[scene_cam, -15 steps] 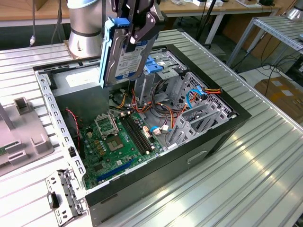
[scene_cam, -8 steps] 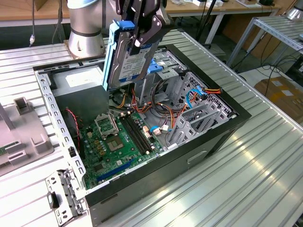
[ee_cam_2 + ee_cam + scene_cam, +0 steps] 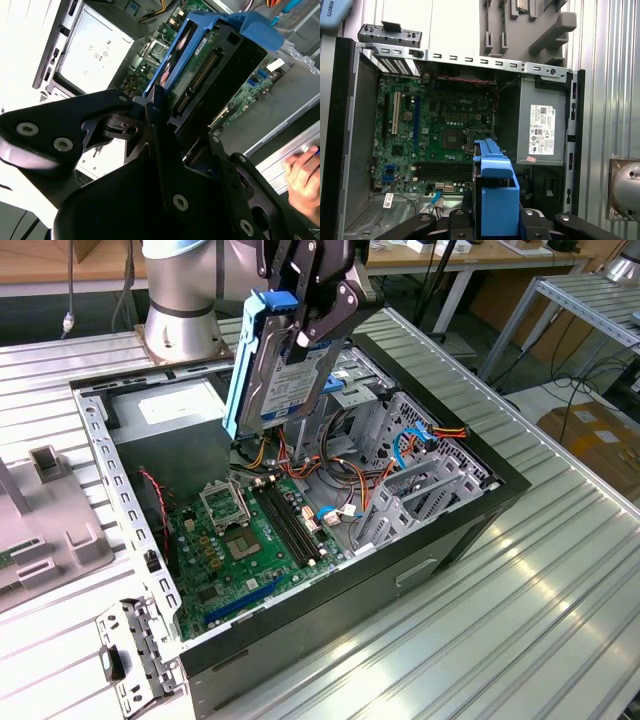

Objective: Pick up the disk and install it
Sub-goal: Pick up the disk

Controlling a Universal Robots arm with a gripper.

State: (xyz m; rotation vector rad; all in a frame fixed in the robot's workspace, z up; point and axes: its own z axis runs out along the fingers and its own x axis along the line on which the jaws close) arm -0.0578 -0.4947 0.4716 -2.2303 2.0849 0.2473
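Hanging on edge above the open computer case (image 3: 95, 450), the disk (image 3: 272, 390) is well clear of the parts inside in the exterior view. The gripper (image 3: 312, 325) is closed on its upper end, a black finger pressed against each broad face. This grip probably leaves the lower end free to go down into the case. The case lies on its side on the ribbed metal table (image 3: 520, 630) with its panel off, so the motherboard (image 3: 235, 540), the grey power-supply box (image 3: 165, 405) and the drive cage (image 3: 425, 490) all face up. The disk tilts a little and hangs over the gap between the power-supply box and the drive cage. Its silver face carries a white-and-blue label, and a blue plastic rail runs down the edge towards the exterior view's left.

In the second wrist view the camera looks along the black fingers (image 3: 155, 107) to the disk's other face (image 3: 200, 70). It shows a green circuit board with a row of connector pins, framed by the blue carrier. The fingers close tight on the disk with no gap showing. A person's hand (image 3: 304, 175) rests near a pale metal edge, apart from the gripper and the disk.

In the first wrist view the disk's blue carrier (image 3: 495, 195) stands edge-on between the fingers, over the case's interior. The motherboard (image 3: 435, 130) and the labelled power-supply box (image 3: 542, 130) lie beyond it. I judge the disk picked up and not yet seated.
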